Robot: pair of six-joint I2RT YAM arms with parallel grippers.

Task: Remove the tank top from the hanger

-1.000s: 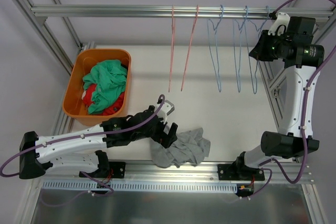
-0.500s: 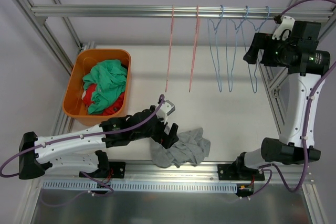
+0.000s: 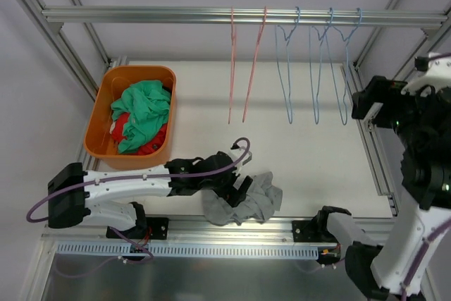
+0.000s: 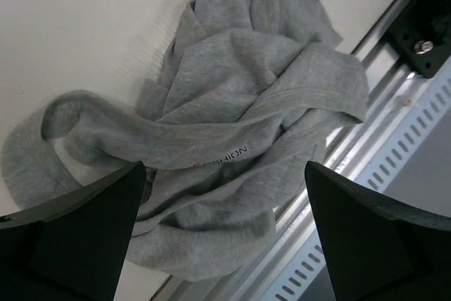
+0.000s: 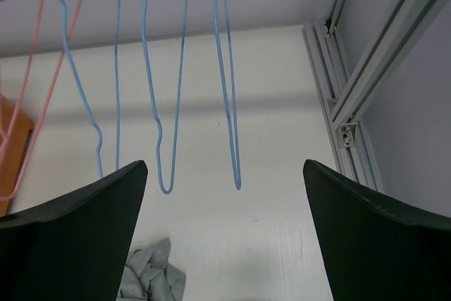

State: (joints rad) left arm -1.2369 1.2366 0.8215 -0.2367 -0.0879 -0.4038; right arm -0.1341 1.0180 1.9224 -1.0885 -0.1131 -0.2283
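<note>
Top external view: the grey tank top [image 3: 243,201] is seen crumpled on the bench [image 3: 190,89] at the lower middle of the frame. It lies against the near edge, and every hanger on the rail [image 3: 176,14] is bare. The removal is therefore judged to be done.

The left gripper [image 3: 236,188] is held over the left part of the heap. In the left wrist view, that gripper [image 4: 224,195] is shown with its fingers spread wide and nothing pinched, the tank top [image 4: 232,153] lying loose beneath them. Whether the fingers touch the cloth cannot be told.

The right gripper [image 3: 370,96] is raised at the right of the frame, near the blue hangers [image 3: 315,68]. In its wrist view it [image 5: 224,195] is likewise released and empty.

Two risks are judged from here. One fold of cloth reaches onto the frame rail at the bench edge, so the garment could be dragged over that edge if a strap were caught on a finger as the left arm is lifted. The blue hangers could also be knocked or hooked if the right arm were swung toward the left of the frame.
</note>
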